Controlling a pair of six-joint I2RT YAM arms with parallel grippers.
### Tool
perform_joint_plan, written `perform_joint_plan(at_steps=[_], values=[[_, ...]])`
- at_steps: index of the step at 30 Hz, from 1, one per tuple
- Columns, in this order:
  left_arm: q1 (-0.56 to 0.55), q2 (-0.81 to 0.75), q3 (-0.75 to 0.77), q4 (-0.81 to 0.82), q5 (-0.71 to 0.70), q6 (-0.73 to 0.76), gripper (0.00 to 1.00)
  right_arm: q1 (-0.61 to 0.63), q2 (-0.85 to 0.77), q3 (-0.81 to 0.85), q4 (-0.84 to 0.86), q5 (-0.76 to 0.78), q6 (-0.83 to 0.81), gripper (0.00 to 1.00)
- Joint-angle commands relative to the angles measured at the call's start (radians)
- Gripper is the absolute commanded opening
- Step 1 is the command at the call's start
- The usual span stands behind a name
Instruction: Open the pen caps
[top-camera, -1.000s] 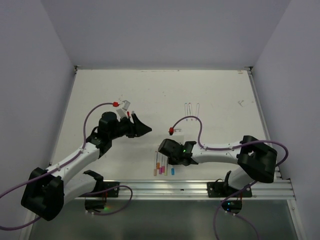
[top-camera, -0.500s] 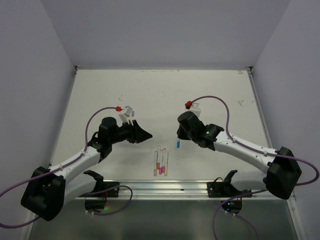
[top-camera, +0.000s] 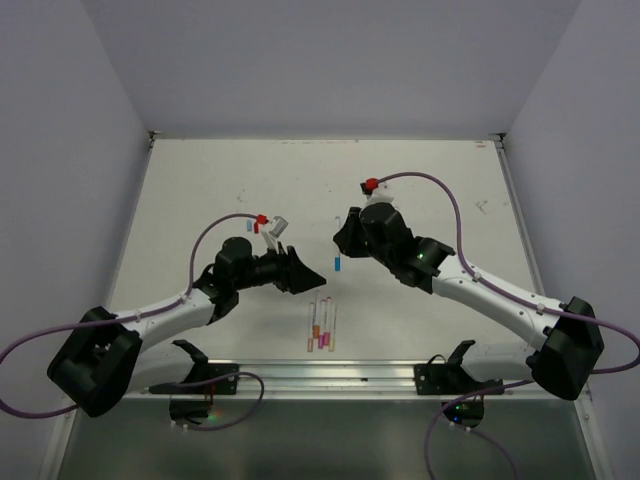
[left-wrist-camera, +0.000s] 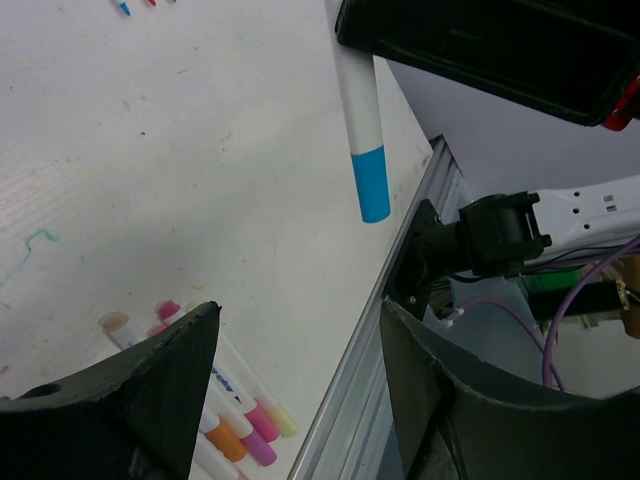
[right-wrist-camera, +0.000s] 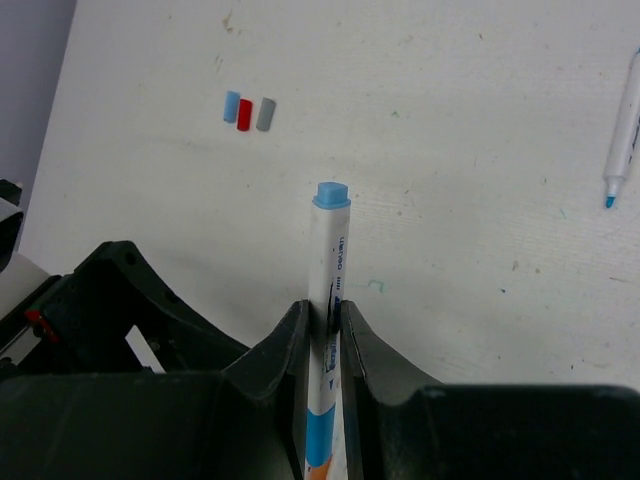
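Note:
My right gripper (top-camera: 342, 246) (right-wrist-camera: 325, 325) is shut on a white pen with blue ends (right-wrist-camera: 328, 260) and holds it above the table. Its blue cap (left-wrist-camera: 370, 185) (top-camera: 337, 265) points down toward my left gripper (top-camera: 314, 278) (left-wrist-camera: 300, 390), which is open and empty just below and left of it. Several capped pens (top-camera: 321, 325) (left-wrist-camera: 235, 420) lie side by side near the front edge. Loose caps (right-wrist-camera: 248, 110) in blue, red and grey lie together on the table; they also show in the top view (top-camera: 248, 227). An uncapped pen (right-wrist-camera: 622, 125) lies at the right edge of the right wrist view.
A metal rail (top-camera: 380, 375) runs along the table's front edge, also seen in the left wrist view (left-wrist-camera: 370, 370). Purple cables (top-camera: 425, 180) arc above both arms. Grey walls close in the table at the back and sides.
My right gripper has lifted the blue pen from the group near the front edge and carried it up and toward the back. My left gripper has moved right, toward the pen.

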Motion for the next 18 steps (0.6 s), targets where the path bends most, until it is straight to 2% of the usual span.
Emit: perform_joint_plan(at_steps=[1, 6, 14, 18], values=[[-0.007, 0.018, 0.046, 0.124, -0.02, -0.04, 0.68, -0.001, -0.013, 0.001, 0.082, -0.026, -0.015, 0.0], [-0.021, 0.075, 0.059, 0.228, -0.051, -0.108, 0.69, -0.003, -0.012, -0.016, 0.108, -0.036, 0.002, 0.0], [-0.059, 0.132, 0.128, 0.251, -0.111, -0.142, 0.68, -0.004, -0.001, -0.025, 0.145, -0.053, 0.031, 0.0], [-0.079, 0.149, 0.16, 0.234, -0.131, -0.14, 0.62, -0.003, -0.002, -0.031, 0.15, -0.036, 0.044, 0.0]])
